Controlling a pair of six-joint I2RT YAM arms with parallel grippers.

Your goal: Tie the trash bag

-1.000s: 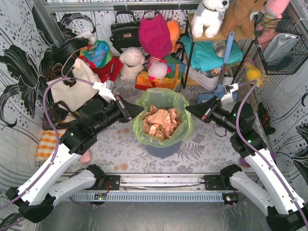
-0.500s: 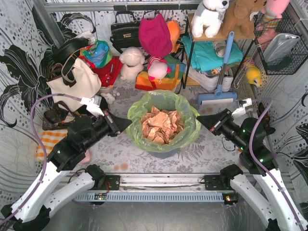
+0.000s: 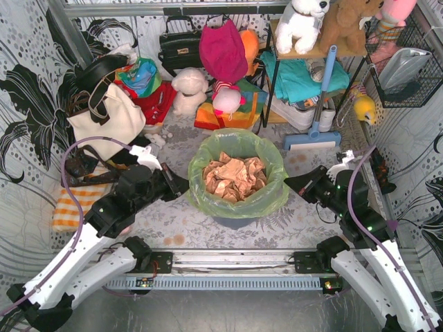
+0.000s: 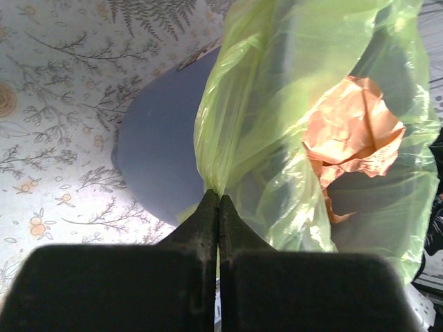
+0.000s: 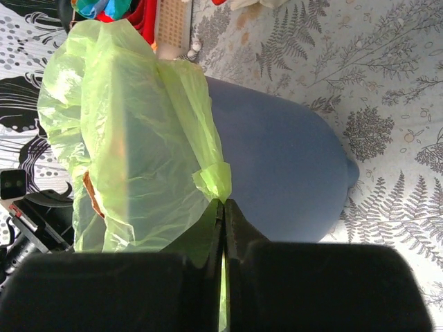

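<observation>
A: Tools?
B: Left tool clamped on the trash bag rim; right tool clamped likewise — opposite side.
A: Bag location?
B: Lining the bin on the desk, paper inside — bin mostly hidden overhead.

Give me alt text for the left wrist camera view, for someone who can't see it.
The left gripper, shut, pinches the rim of the lime-green trash bag draped over a blue-grey bin. Crumpled tan paper shows through it; a fern-patterned table lies behind.
</observation>
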